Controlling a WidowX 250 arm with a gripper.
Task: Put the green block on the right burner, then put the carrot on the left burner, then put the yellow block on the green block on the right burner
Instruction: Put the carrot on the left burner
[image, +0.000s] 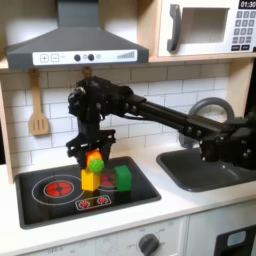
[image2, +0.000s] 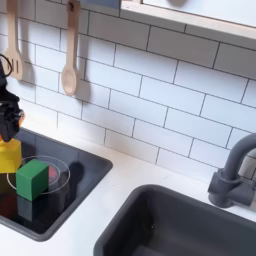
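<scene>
My gripper (image: 92, 152) hangs over the middle of the black hob (image: 35, 208), shut on the carrot (image: 95, 162), which is held with its green leafy end down. Right under the carrot stands the yellow block (image: 90, 181) on the hob; it shows at the second exterior view's left edge too, yellow block (image2: 8, 155), below the gripper (image2: 8, 120). The green block (image: 123, 177) sits on the right burner (image2: 57, 172), just right of the yellow block in both exterior views, green block (image2: 32, 178). The left burner (image: 55, 186) lies bare at the first exterior view's left.
A grey sink (image: 205, 170) with a curved faucet (image: 212, 108) is to the right of the hob. A wooden spatula (image: 38, 105) hangs on the tiled wall, and a wooden spoon (image2: 69, 55) too. A range hood (image: 75, 40) and a microwave (image: 205, 25) are overhead.
</scene>
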